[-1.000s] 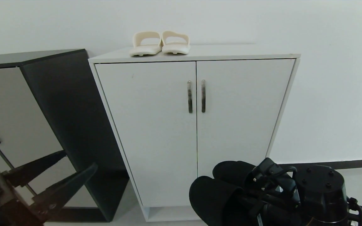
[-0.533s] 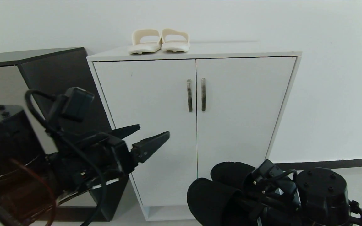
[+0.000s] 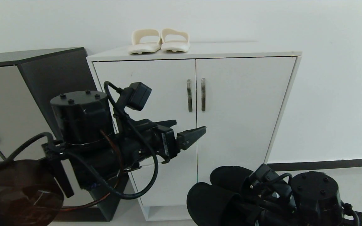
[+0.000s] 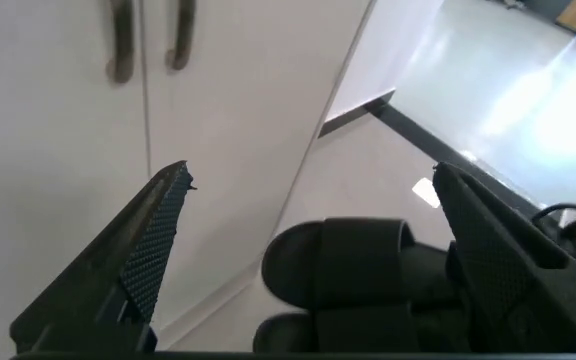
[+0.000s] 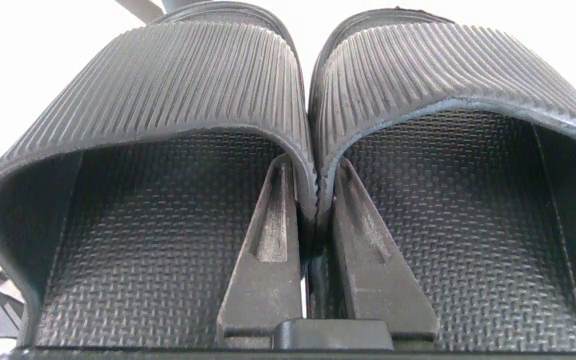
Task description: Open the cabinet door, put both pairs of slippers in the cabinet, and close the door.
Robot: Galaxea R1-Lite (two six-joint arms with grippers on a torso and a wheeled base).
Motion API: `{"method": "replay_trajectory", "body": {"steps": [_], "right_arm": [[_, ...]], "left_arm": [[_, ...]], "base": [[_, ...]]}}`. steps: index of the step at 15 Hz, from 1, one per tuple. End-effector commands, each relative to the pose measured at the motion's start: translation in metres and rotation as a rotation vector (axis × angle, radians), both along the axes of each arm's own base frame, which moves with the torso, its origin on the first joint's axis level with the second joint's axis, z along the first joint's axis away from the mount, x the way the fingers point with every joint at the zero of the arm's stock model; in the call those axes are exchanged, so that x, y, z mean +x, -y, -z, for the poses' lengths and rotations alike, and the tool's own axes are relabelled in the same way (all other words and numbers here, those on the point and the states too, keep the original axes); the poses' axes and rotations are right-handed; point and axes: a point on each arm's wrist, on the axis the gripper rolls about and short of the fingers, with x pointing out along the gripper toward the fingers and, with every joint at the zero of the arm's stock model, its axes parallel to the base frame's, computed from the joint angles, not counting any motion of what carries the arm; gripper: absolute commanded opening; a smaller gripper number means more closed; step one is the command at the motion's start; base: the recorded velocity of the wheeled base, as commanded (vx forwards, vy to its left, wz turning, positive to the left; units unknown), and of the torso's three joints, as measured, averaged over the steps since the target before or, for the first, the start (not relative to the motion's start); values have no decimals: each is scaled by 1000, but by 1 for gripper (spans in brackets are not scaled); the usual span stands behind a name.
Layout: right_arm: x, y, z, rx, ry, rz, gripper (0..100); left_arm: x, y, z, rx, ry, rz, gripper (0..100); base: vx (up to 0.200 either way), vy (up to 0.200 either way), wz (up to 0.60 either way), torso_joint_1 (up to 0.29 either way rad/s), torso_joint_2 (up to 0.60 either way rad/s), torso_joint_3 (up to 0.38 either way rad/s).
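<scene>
White cabinet (image 3: 156, 94), both doors shut. Its left handle (image 3: 189, 95) and right handle (image 3: 203, 95) stand upright, side by side at the centre seam. The left gripper (image 3: 190, 125), jaws spread wide, hangs just below them and is the nearer arm; nothing intervenes. The right gripper (image 5: 313, 170) pinches the touching inner walls of the black slippers (image 3: 218, 191), low before the right door. Cream slippers (image 3: 159, 40) rest on the cabinet top, and a dark cabinet (image 3: 64, 72) stands to the left.

Cream slippers (image 3: 157, 42) atop shut white cabinet (image 3: 247, 110), black slippers (image 3: 211, 201) low before it.
</scene>
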Motion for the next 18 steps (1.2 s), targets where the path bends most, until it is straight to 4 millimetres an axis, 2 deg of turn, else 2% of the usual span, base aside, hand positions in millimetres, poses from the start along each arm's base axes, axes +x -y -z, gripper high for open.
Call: {"method": "replay_trajectory", "body": {"steps": [1, 4, 6, 8, 10, 13, 18], "right_arm": [[0, -1, 4, -10, -12, 0, 0], [0, -1, 5, -13, -13, 1, 0], [0, -1, 5, -14, -10, 0, 0], [0, -1, 4, -13, -8, -1, 0], [1, -1, 7, -20, -14, -1, 0], [2, -2, 8, -24, -17, -1, 0], [2, -3, 11, -32, -24, -1, 0]], "left_arm": [[21, 17, -2, -8, 7, 35, 100], [44, 35, -11, -20, 21, 75, 100], [60, 46, -20, -53, 35, 162, 100], [77, 45, -29, -91, 6, 213, 100], [93, 40, -29, -92, -34, 272, 100], [119, 41, -24, -102, -35, 249, 100], [125, 33, -23, -101, -35, 223, 100]], "base": [[0, 0, 0, 0, 0, 0], [0, 0, 0, 0, 0, 0], [0, 0, 0, 0, 0, 0], [0, 0, 0, 0, 0, 0], [0, 0, 0, 0, 0, 0], [0, 0, 0, 0, 0, 0], [0, 0, 0, 0, 0, 0]]}}
